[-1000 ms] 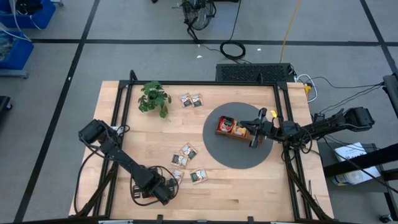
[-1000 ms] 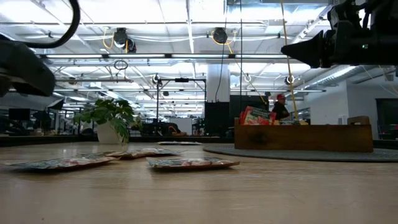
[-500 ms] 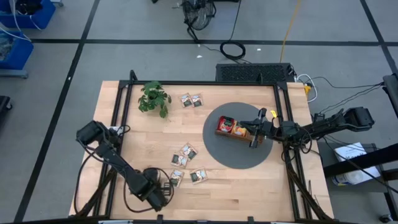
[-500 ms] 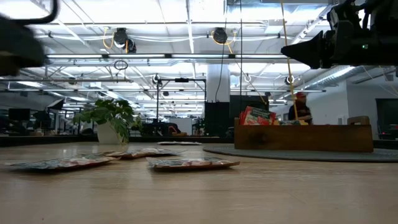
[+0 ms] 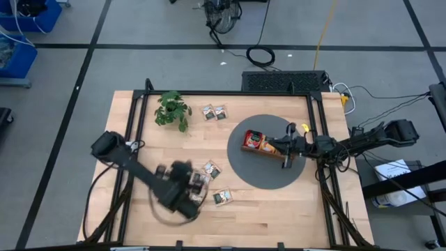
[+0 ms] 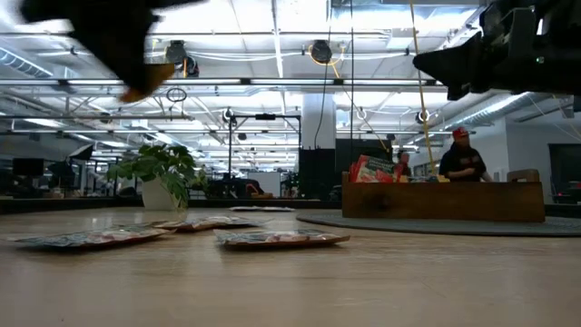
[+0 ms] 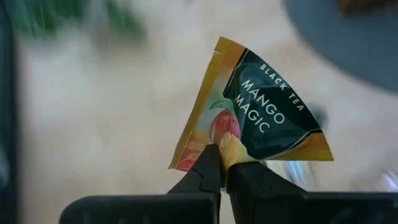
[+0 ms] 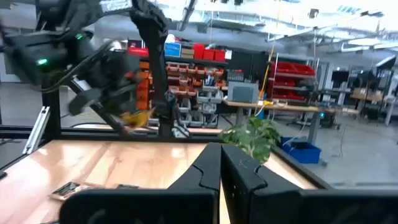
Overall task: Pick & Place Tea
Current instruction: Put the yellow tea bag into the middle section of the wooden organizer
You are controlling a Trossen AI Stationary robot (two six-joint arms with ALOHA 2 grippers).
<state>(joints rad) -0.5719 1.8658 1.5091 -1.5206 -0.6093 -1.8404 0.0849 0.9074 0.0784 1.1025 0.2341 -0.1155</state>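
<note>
**Left arm lifts a mango sachet clear of the table**

While the right arm waits over by the tray, the left gripper (image 7: 221, 163) has its two fingers pinched tight on the bottom corner of an orange-yellow tea sachet (image 7: 258, 115), the one printed "Black Tea Mango Magic". It hangs above the wooden table (image 5: 279, 216), raised off the surface, near the front and left of centre when seen from above (image 5: 182, 192); the arm there is blurred, so its exact pose is hard to read.

Nearest the table's front edge lie a few loose sachets (image 5: 223, 197), flat on the wood just beside the left gripper, with another pair (image 5: 210, 169) a little farther in. From table height these show as thin flat packets (image 6: 281, 239) on the boards.

Farther back and to the right sits a dark round mat (image 5: 244, 164), and on it the wooden tray (image 6: 445, 202) with red and orange sachets standing in one compartment (image 5: 258, 141). The right gripper (image 5: 285, 160) hovers over the tray, its fingers pressed together with nothing between them.

At the far side of the table are two more sachets (image 5: 214, 112) and a small leafy plant (image 5: 173, 110). Beyond the table, a person in a red cap (image 6: 463, 159) stands in the room.
</note>
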